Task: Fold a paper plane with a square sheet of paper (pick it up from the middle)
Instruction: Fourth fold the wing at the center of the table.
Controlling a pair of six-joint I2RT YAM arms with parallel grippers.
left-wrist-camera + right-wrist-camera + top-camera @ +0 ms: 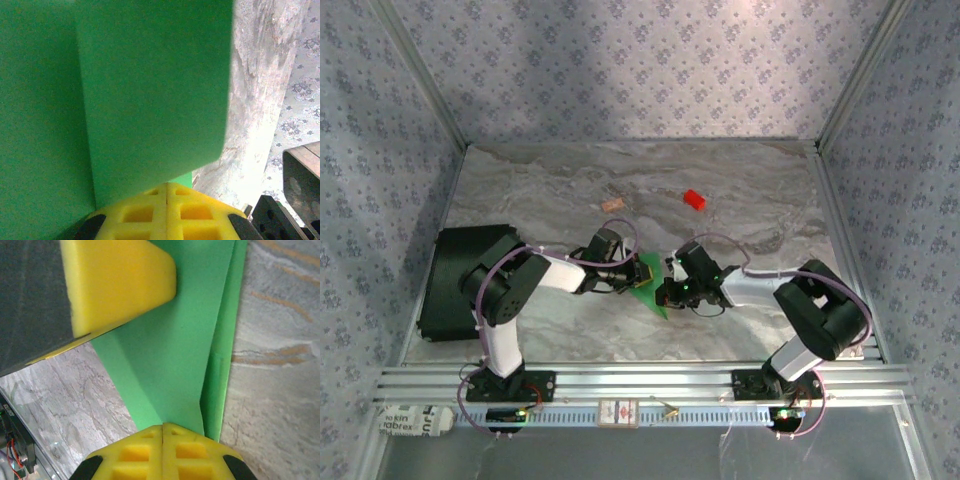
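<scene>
One marbled desk carries a black box at its left edge. Near mid-desk sits the paper, green and partly folded. The left hand and right hand are each clamped tight on it from opposite sides. Farther back lie a red block and a tan piece.

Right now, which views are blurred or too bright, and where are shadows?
Left wrist: the green paper is so close it looks soft and grainy; the table strip at right is washed out. Right wrist: paper edges and table veins are sharp. Top external: even light, faint shadows on the back wall.
</scene>
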